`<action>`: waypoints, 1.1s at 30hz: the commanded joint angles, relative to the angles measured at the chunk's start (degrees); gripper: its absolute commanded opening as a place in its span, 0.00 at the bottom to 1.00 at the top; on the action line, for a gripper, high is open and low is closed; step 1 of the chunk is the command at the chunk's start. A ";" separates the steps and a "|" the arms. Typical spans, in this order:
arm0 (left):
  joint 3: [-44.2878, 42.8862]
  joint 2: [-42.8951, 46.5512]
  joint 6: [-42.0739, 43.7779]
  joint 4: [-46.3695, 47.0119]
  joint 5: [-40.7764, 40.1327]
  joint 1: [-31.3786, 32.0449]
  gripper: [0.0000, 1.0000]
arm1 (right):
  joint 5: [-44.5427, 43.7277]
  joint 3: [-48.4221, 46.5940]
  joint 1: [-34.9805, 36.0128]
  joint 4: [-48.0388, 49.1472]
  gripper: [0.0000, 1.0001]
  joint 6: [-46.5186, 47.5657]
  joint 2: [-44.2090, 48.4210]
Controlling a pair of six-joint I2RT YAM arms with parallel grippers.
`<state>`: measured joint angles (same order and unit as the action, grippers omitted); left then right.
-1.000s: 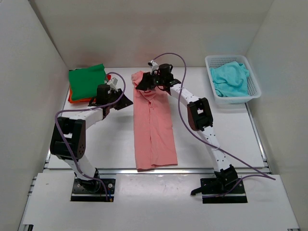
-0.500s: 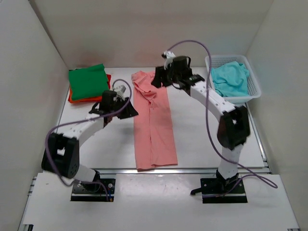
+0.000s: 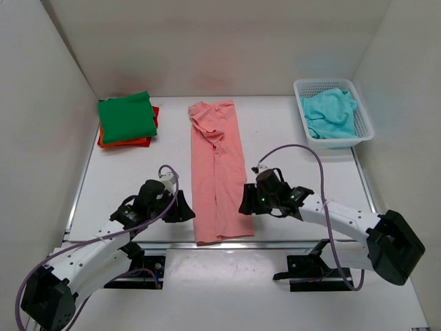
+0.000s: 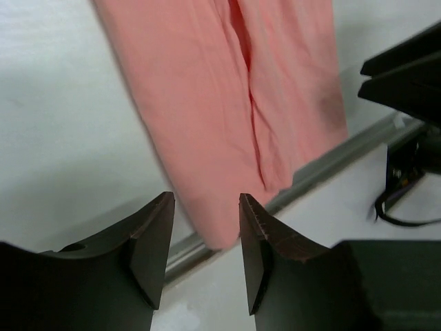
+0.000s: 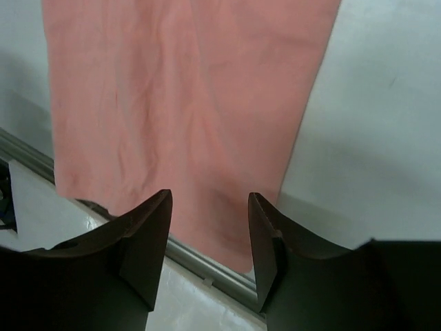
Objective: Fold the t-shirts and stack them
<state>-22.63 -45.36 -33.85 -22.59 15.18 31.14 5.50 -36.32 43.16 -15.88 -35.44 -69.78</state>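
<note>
1 salmon t-shirt (image 3: 219, 172) between left hand (image 3: 182, 207) and right hand (image 3: 245, 205), near hem.

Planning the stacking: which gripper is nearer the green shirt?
Left. The left gripper hovers left of the salmon shirt, same side as the green shirt; the right gripper hovers right of it.

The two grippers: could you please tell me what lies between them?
The near end of the salmon pink t-shirt lies between the left gripper and the right gripper; the top view shows it.
</note>
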 commanded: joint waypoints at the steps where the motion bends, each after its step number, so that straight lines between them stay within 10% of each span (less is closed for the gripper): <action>1: 3.02 3.17 -5.78 -0.18 0.11 5.23 0.53 | -3.13 5.00 2.45 5.07 0.46 -9.63 5.78; 17: 7.52 -7.80 -8.87 8.70 -0.15 14.30 0.51 | -0.58 16.01 8.25 9.63 0.51 -16.58 10.02; 20: 7.08 -10.70 -8.87 9.23 -0.33 15.88 0.45 | -0.84 16.19 10.53 11.22 0.39 -17.29 7.39; 23: 6.55 -10.54 -8.60 8.53 0.38 15.79 0.06 | 0.12 16.36 12.20 12.10 0.00 -17.82 6.94; 33: 5.60 -0.87 -9.84 -0.86 2.75 16.07 0.00 | 1.35 12.51 21.80 6.48 0.00 -20.20 6.33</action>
<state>-15.14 -48.73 -43.68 -19.49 17.04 47.92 5.52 -20.73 63.55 -7.84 -54.92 -62.92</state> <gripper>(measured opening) 0.032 0.023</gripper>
